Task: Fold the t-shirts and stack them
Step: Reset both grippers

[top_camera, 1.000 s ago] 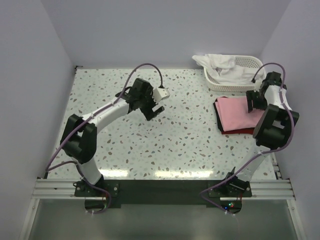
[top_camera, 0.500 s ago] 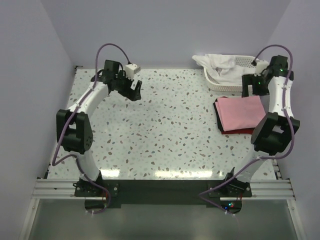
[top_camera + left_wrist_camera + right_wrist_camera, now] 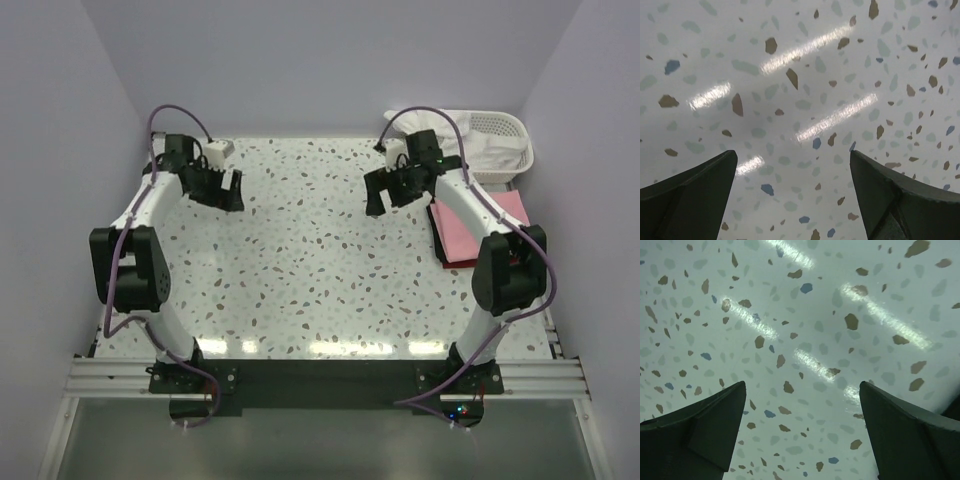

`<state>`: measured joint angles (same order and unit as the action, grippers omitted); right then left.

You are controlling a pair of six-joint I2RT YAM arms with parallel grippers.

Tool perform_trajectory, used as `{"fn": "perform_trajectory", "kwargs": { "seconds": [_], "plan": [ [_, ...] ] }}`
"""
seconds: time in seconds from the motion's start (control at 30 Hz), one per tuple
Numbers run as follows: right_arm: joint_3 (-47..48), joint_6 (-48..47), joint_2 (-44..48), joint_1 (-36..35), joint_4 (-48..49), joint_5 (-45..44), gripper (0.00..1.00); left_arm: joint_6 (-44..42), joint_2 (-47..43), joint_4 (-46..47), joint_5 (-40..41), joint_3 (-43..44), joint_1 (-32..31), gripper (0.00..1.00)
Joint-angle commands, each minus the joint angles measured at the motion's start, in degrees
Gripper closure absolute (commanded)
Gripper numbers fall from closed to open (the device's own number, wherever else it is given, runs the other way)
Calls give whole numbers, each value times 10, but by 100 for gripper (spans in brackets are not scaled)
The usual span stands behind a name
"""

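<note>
A folded light pink t-shirt lies on top of a stack at the table's right side, with red and black cloth showing under it at the near edge. A white t-shirt lies in the white lattice basket at the back right. My left gripper is open and empty over the back left of the table. My right gripper is open and empty, left of the stack. Both wrist views show only bare speckled tabletop between the spread fingers: the left and the right.
The speckled table is walled at the back and both sides. My right arm crosses over the pink stack. An aluminium rail runs along the near edge.
My left gripper has swung from the table's middle to the back left. My right gripper has moved from the stack's right side, past the basket, to the left of the stack.
</note>
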<state>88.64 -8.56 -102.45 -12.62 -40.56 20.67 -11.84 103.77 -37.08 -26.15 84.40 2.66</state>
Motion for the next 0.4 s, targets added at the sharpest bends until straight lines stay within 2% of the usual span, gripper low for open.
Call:
{"fn": "perform_trajectory", "kwargs": {
  "seconds": [0.0, 0.1, 0.2, 0.37],
  "plan": [
    [-52, 25, 27, -27, 68, -2, 1, -42, -73, 7, 42, -83, -7, 0],
    [-93, 15, 38, -43, 72, -13, 1, -58, -115, 18, 59, -144, -19, 0],
    [-125, 7, 51, -53, 77, -20, 1, -77, -146, 34, 103, -199, -63, 0],
    [-146, -1, 74, -60, 76, -35, 1, -74, -179, 57, 124, -237, -111, 0]
  ]
}}
